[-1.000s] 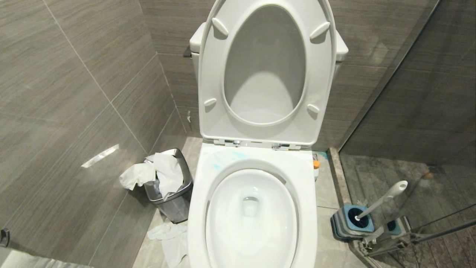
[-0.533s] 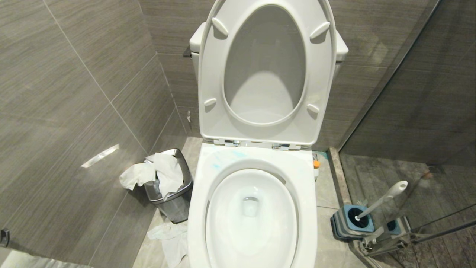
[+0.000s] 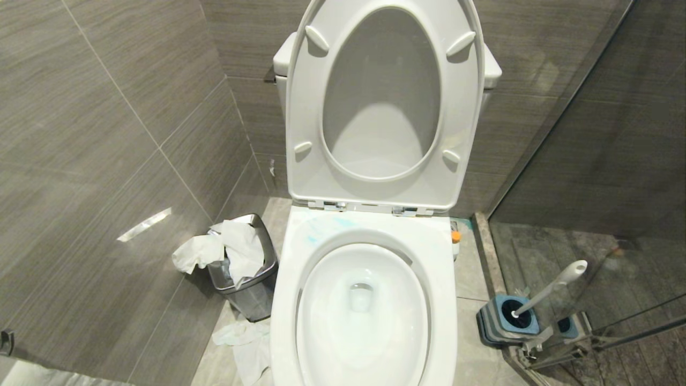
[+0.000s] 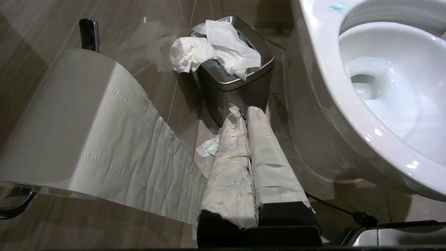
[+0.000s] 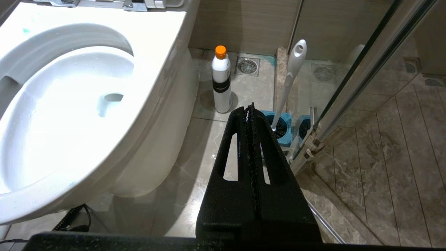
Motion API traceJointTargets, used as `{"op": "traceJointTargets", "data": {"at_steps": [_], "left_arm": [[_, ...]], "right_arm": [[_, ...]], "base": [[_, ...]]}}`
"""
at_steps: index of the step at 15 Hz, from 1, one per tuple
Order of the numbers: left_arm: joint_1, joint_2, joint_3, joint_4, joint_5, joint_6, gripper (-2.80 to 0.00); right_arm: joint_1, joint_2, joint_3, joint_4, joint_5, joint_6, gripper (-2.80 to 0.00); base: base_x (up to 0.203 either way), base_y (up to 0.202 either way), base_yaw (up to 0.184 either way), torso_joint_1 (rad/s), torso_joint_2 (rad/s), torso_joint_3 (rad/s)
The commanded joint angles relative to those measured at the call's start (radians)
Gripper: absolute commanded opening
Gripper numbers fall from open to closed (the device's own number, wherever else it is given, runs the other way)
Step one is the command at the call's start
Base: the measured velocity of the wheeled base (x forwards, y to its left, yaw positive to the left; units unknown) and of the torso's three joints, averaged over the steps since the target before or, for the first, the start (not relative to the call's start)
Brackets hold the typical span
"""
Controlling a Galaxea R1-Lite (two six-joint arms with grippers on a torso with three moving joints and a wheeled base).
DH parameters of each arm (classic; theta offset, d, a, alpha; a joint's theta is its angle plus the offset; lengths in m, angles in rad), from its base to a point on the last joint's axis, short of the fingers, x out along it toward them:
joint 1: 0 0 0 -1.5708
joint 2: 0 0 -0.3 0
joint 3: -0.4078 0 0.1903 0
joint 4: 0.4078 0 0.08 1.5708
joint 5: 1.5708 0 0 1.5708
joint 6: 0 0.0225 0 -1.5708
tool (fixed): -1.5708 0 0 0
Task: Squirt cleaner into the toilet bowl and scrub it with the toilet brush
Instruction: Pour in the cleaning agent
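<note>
White glazed ceramic: the toilet bowl (image 3: 364, 316) occupied the centre of the head view toward 6 o'clock, seat and lid (image 3: 383, 102) raised upright behind it at 12 o'clock. Faint turquoise smears of cleaner (image 3: 321, 228) marked the rear rim at about 11 o'clock of the basin; the water looked nearly clear.

Item, toilet brush (image 3: 549, 287): stood in its blue-and-grey holder (image 3: 504, 321) on the floor at 3 to 4 o'clock of the bowl, beside the glass partition (image 3: 600, 134). Its long axis leaned, knob end up and away from the bowl, bristle head down in the holder.

Item, white bottle with orange cap (image 5: 221, 83): upright on the floor between bowl and brush, near the back wall.

Item, right gripper (image 5: 251, 115): jaws pressed together, empty, low beside the bowl. In the right wrist view the bottle and the brush handle both lay just ahead of its tip.

Item, left gripper (image 4: 245, 116): paper-wrapped fingers shut, nothing held, on the opposite side near the steel bin (image 4: 233, 76) stuffed with tissue and a hanging paper roll (image 4: 69, 122).

Assessment: the right arm was plainly nearer both bottle and brush; the bowl lay between them and the left. Any reach would need the jaws parted first.
</note>
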Motion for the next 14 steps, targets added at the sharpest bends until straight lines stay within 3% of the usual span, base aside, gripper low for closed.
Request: {"op": "traceJointTargets", "data": {"at_steps": [1, 14], "left_arm": [[0.0, 0.002, 0.0, 0.001, 0.0, 0.002, -2.8], [0.0, 0.002, -0.001, 0.001, 0.002, -0.009, -2.8]], "right_arm": [[0.0, 0.0, 0.0, 0.0, 0.0, 0.001, -2.8], [0.001, 0.0, 0.0, 0.0, 0.0, 0.001, -2.8]], "base": [[0.0, 0.0, 0.0, 0.0, 0.0, 0.0], [0.0, 0.0, 0.0, 0.001, 0.0, -0.002]]}}
